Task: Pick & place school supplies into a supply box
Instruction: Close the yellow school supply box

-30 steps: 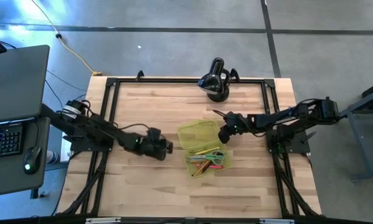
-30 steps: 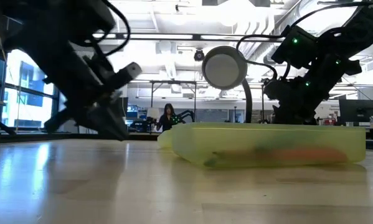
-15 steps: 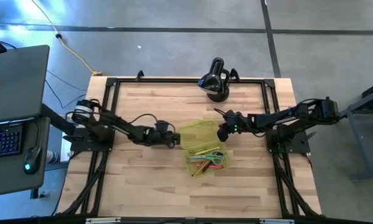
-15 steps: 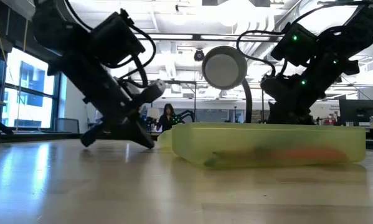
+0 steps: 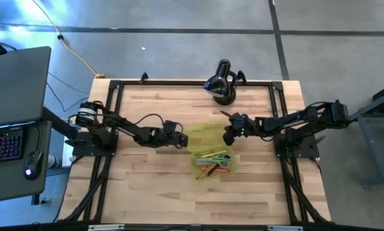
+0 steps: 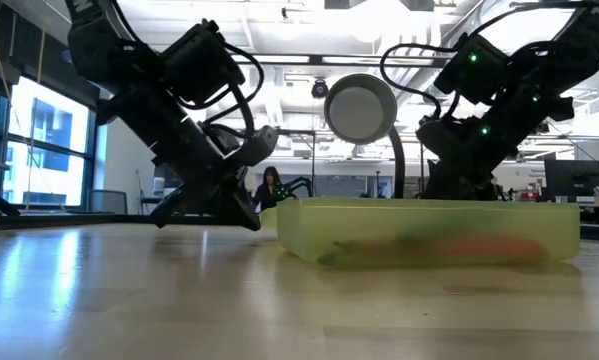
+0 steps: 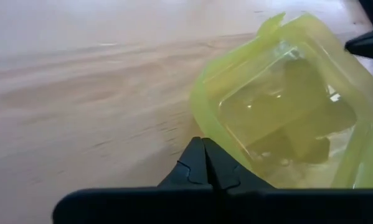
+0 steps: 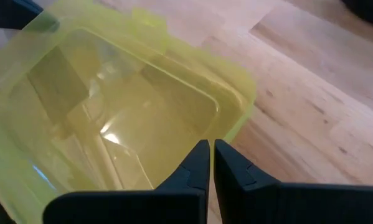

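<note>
On the bench point(image 5: 147, 192), I am seeing both grippers, left point(image 5: 181, 139) and right point(image 5: 228, 136), flanking the supply box point(image 5: 208, 151) lid, fingers clenched.

- A grey floor point(image 5: 179, 38) with dark lines is seen around the wooden table point(image 5: 153, 186).
- A yellow cable point(image 5: 76, 54) is laid across the floor.
- A grey desk point(image 5: 15, 77) with a keyboard point(image 5: 2, 142) and a mouse point(image 5: 29, 170) is placed beside the table.
- Bright windows point(image 6: 39, 150) are seen in the low view.
- A person point(image 6: 271, 186) is seen far back in the room.
- White ceiling pipes point(image 6: 279, 30) are seen overhead.
</note>
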Action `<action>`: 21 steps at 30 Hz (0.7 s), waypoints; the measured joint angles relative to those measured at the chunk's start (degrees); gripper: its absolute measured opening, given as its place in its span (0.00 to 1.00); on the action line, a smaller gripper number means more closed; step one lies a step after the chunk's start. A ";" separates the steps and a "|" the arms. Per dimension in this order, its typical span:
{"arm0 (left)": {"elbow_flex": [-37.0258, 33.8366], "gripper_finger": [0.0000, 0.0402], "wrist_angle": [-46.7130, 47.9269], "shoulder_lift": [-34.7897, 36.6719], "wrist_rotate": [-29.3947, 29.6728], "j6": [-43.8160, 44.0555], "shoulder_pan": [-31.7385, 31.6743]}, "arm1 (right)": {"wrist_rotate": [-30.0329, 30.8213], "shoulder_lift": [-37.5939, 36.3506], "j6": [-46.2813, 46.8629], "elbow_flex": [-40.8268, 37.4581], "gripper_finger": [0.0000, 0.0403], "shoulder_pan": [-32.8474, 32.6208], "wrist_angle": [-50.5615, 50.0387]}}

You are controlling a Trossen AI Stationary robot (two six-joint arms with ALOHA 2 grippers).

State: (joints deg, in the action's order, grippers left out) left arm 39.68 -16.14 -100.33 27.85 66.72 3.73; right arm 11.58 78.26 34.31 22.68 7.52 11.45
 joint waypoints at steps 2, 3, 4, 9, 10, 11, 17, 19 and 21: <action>0.05 0.04 -0.36 0.00 0.05 -1.23 0.00 | 1.03 0.00 -0.17 -0.01 0.00 -0.01 0.04; 0.07 0.05 -0.38 0.00 0.08 -1.86 0.00 | 1.53 0.00 -0.07 -0.01 0.00 -0.01 0.33; 0.07 0.06 -0.37 0.00 0.10 -2.43 0.00 | 1.68 0.00 0.05 -0.01 0.00 -0.01 0.57; 0.07 0.09 0.22 0.00 0.89 -3.52 0.01 | 1.78 0.00 0.15 -0.01 0.00 -0.05 1.04; 0.10 0.09 0.35 0.00 1.20 -3.52 0.02 | 2.94 0.00 0.51 0.00 0.00 -0.08 0.72; 0.16 0.08 0.54 0.00 1.25 -3.52 0.00 | 4.45 0.00 1.06 0.04 0.00 -0.10 0.20; 0.29 0.03 1.27 0.02 1.23 -3.52 -0.02 | 7.22 -0.04 3.15 0.18 0.00 -0.04 -4.18; 0.27 0.05 1.33 0.02 1.59 -3.52 -0.02 | 7.30 -0.04 3.16 0.19 0.00 -0.04 -5.16; 0.26 0.07 1.41 0.03 2.47 -3.50 -0.02 | 7.80 -0.04 3.20 0.17 0.00 -0.04 -6.33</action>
State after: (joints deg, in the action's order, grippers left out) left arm 39.94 -14.73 -100.31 30.32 63.22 3.70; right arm 19.38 78.22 37.51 22.85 7.49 5.12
